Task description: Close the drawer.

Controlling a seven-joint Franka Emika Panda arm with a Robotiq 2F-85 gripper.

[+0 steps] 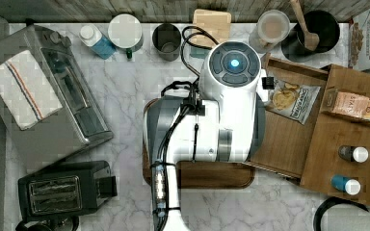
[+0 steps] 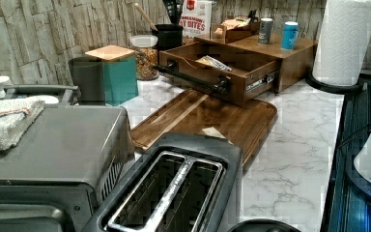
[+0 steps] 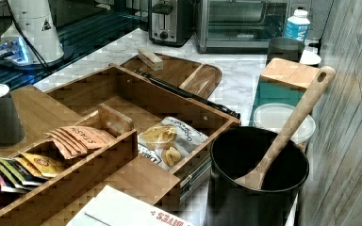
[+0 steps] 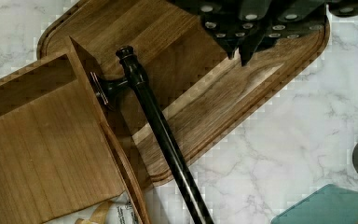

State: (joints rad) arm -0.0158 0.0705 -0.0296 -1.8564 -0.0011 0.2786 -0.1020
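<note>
The drawer [image 1: 289, 130] stands pulled well out of its cabinet [image 1: 351, 139] at about 3 o'clock in the top view, its front overhanging the cutting board [image 1: 212, 175], presumably so that a push on the front can slide it home. The gripper [image 4: 242, 51] hangs high above the board and the black handle bar [image 4: 161, 135], its fingertips nearly together and holding nothing. The right view reveals a snack bag [image 3: 172, 143] lying inside, which the wrist view barely catches.
</note>
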